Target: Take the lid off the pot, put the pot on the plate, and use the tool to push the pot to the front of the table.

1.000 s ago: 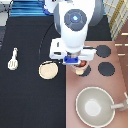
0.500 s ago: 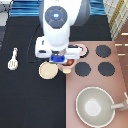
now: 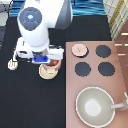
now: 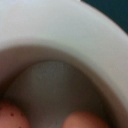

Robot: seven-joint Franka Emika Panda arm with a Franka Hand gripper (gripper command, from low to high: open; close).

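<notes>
My gripper (image 3: pixel 50 62) is over the black table (image 3: pixel 30 105) just left of the stove, shut on the small pot (image 3: pixel 54 63), whose reddish contents show beside the blue block. The pot shows at the top edge of the tan plate (image 3: pixel 47 73), held well above it. In the wrist view the pot's pale inner wall (image 4: pixel 65 35) fills the picture, with reddish contents (image 4: pixel 82 120) low inside. The pale-pink lid (image 3: pixel 79 49) lies on the stove, off the pot. The cream spatula tool (image 3: pixel 12 63) lies at the exterior view's left, partly hidden by the arm.
The pinkish-brown stove counter (image 3: pixel 120 85) takes up the exterior view's right, with three uncovered black burners (image 3: pixel 103 51). A large grey sink basin with a faucet (image 3: pixel 95 105) sits at its bottom. The robot's white arm (image 3: pixel 35 25) covers the table's top left.
The gripper has carried the pot from the stove's left edge toward the exterior view's left, well above the plate. Lid, tool and basin have stayed put.
</notes>
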